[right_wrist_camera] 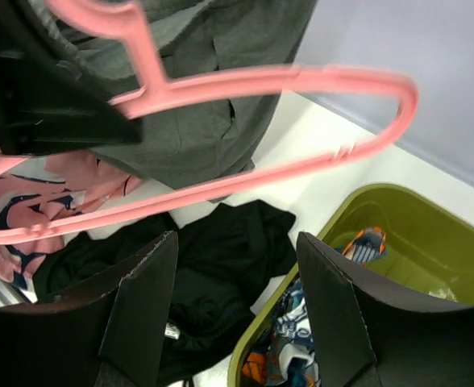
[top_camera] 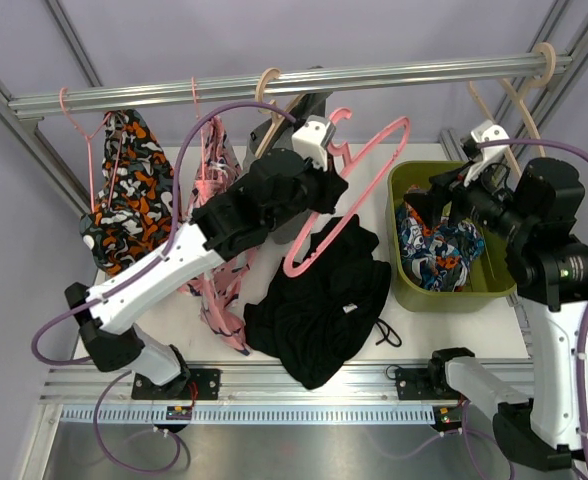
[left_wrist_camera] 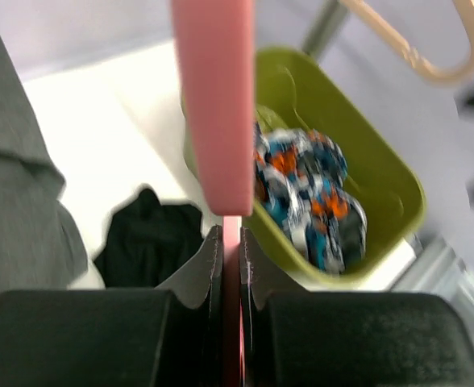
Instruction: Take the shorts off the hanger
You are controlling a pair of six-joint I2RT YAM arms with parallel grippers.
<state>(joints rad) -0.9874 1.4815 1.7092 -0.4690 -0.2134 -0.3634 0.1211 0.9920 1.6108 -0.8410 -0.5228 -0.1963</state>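
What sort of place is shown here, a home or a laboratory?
Most likely a robot laboratory bench, not a home: a metal rail carrying hangers, a green bin holding patterned shorts, and two robot arms bolted at the near edge.

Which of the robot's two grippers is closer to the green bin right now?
The right one. The right gripper hovers open by the green bin's rim, while the left gripper is further off to the side, shut on the pink hanger.
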